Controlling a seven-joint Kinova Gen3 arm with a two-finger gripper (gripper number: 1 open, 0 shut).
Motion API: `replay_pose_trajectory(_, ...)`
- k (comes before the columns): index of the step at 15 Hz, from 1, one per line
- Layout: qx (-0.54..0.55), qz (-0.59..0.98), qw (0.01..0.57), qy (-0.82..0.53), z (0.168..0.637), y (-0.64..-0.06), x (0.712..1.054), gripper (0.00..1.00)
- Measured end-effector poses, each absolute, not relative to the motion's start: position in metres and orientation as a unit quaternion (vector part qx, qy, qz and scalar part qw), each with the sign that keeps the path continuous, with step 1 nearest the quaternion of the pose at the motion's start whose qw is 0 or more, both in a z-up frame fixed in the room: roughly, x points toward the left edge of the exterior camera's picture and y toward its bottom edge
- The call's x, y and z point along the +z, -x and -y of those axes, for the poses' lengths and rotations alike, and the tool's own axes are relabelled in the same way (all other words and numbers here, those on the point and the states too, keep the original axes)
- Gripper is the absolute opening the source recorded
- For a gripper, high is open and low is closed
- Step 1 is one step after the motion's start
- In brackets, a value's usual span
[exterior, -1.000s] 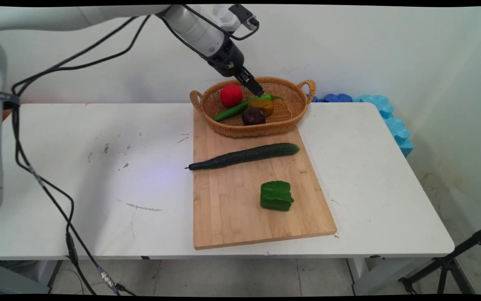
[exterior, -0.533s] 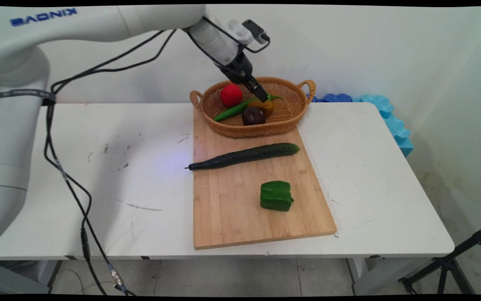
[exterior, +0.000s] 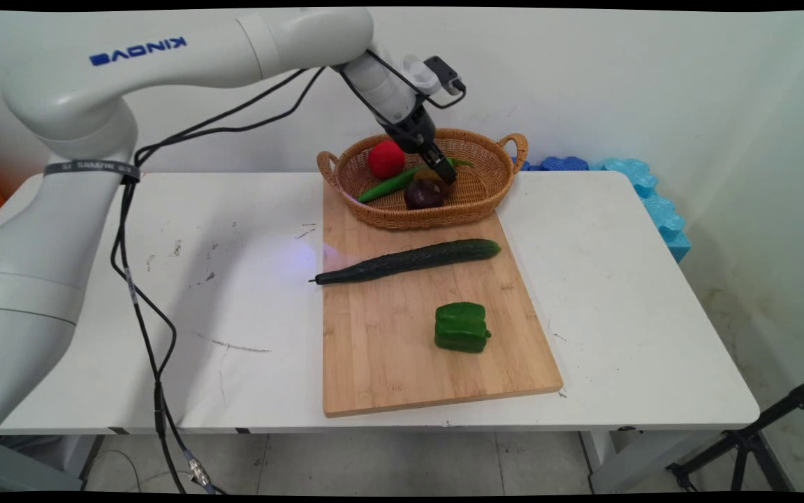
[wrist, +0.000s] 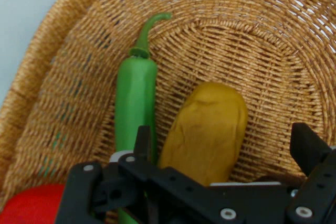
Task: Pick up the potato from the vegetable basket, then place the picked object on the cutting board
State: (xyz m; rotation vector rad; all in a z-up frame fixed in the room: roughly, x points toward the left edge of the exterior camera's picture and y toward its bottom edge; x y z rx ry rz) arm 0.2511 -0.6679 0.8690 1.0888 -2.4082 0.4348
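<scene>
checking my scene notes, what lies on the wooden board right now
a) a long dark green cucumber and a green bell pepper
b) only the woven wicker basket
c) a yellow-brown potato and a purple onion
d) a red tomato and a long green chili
a: the long dark green cucumber and the blocky green bell pepper lie on the light wooden cutting board, outside the woven wicker basket.

arm angled down, pincer (wrist: 223, 153) spread wide.

The legible name KINOVA stands on the robot arm here.
</scene>
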Motion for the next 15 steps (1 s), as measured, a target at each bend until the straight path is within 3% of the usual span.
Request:
replay_pose_trajectory(8,0.15,0.884,0.227,-0.381,0.683,-0.242,0.851,1.0)
replay_pose_trajectory(9,0.15,0.885,0.226,-0.379,0.684,-0.242,0.85,0.0)
replay_pose_trajectory(15,0.157,0.887,0.236,-0.364,0.685,-0.237,0.858,0.0)
